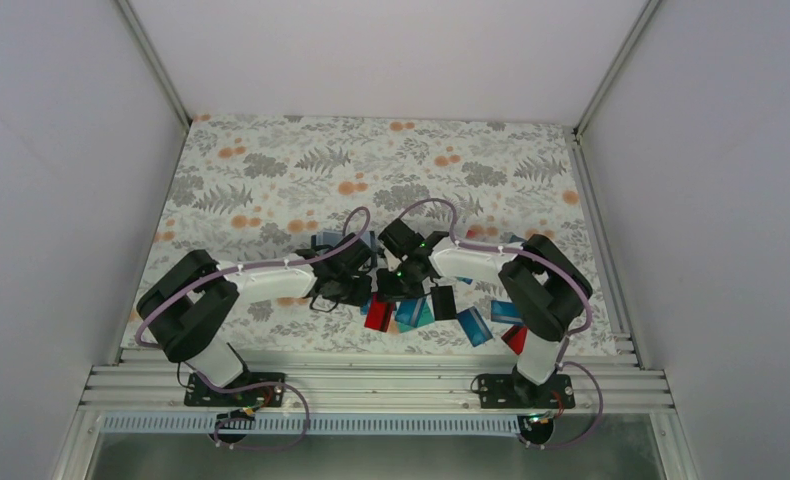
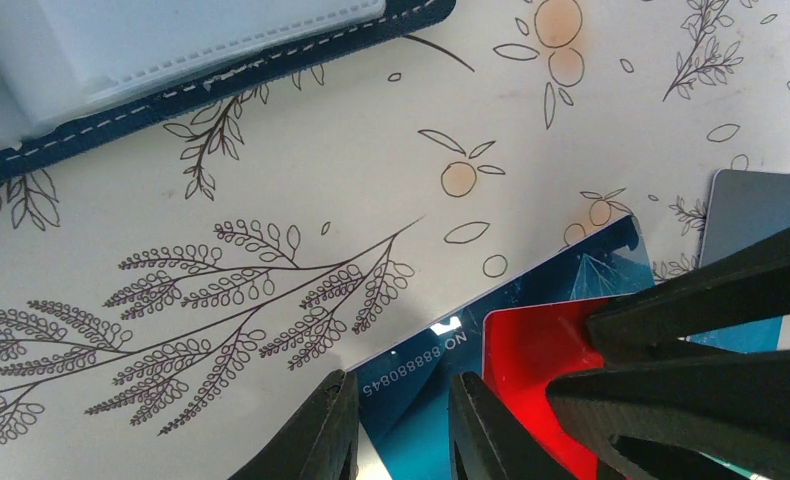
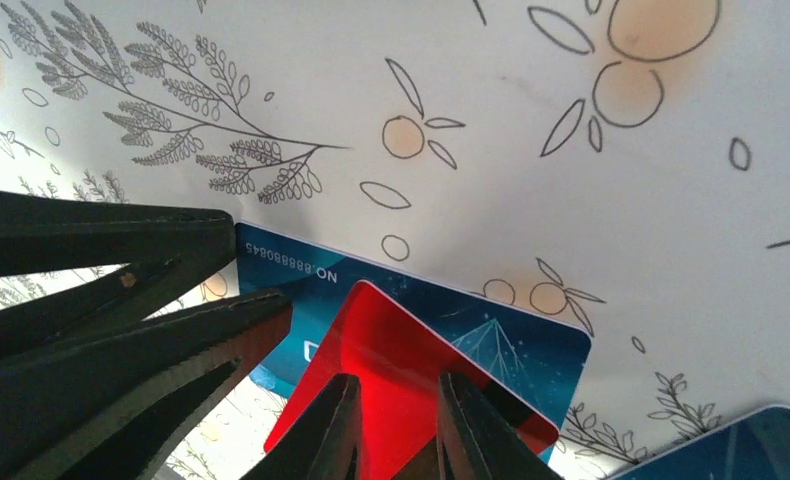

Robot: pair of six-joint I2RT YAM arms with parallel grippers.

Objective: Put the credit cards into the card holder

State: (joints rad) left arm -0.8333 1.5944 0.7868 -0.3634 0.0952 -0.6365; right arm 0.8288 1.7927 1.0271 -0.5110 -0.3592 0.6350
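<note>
Roughly mid-table, both grippers met nose to nose over a card pile. Left gripper [image 2: 401,425] straddled a blue card's edge; right gripper [image 3: 396,425] stood over a red card [image 3: 391,350] lying on that blue one. Navy card holder [image 2: 271,65] lay open nearby on the floral cloth [image 2: 371,170], w/ more cards [image 1: 476,325] scattered by the right arm.

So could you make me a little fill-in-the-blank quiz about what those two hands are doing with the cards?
1. The red card lies on top of a ____ card.
2. The right hand has its fingers over the ____ card.
3. The left hand straddles the edge of the ____ card.
4. The holder has ____ stitching.

Missing: blue; red; blue; white
</note>
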